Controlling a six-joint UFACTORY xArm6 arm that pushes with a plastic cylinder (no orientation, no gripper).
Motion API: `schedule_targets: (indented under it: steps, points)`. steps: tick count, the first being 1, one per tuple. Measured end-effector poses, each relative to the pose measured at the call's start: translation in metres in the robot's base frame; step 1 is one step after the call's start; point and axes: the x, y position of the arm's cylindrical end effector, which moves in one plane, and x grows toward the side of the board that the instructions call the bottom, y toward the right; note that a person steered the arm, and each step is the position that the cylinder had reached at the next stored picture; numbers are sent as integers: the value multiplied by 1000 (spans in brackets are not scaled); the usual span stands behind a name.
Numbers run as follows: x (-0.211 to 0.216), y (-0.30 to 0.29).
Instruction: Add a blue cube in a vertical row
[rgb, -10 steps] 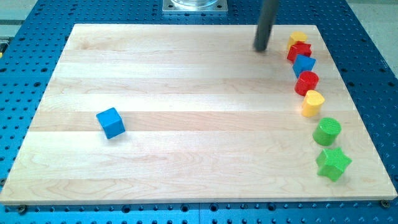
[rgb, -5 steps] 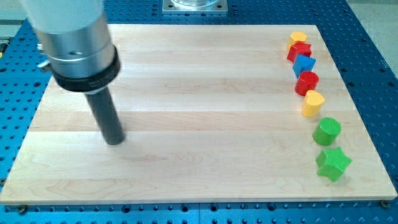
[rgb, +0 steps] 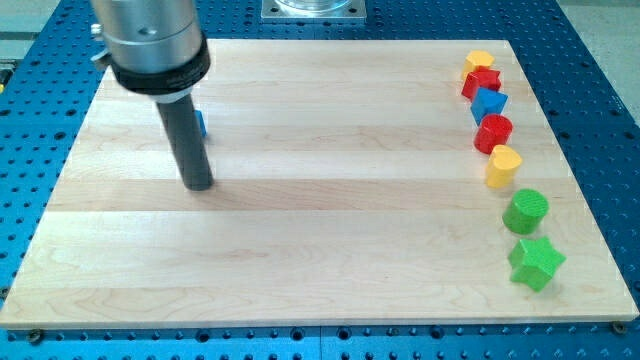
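Observation:
My tip (rgb: 199, 185) rests on the board's left half. The blue cube (rgb: 201, 123) is almost wholly hidden behind the rod; only a thin blue sliver shows at the rod's right edge, above the tip. Along the board's right edge runs a column of blocks: a yellow block (rgb: 479, 61), a red block (rgb: 481, 82), a blue block (rgb: 489, 103), a red cylinder (rgb: 493, 133), a yellow block (rgb: 503, 165), a green cylinder (rgb: 525, 211) and a green star (rgb: 536, 262).
The wooden board (rgb: 320, 200) lies on a blue perforated table (rgb: 30, 150). A metal mount (rgb: 314, 9) sits at the view's top centre. The arm's wide body (rgb: 150, 40) covers the board's upper left.
The rod swept from the upper right to the left half, then moved up and slightly right. The blue cube went from the lower left to higher up, behind the rod.

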Motion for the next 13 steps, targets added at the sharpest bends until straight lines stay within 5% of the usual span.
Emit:
schedule_targets:
  steps: [1,3,4,5,6,8,9,10,12,13]
  points:
    - [-52,-62]
    - [-141,52]
    - [-160,16]
    - [-98,4]
    - [-88,74]
    - [-164,159]
    - [-166,75]
    - [-183,88]
    - [-201,202]
    - [-215,135]
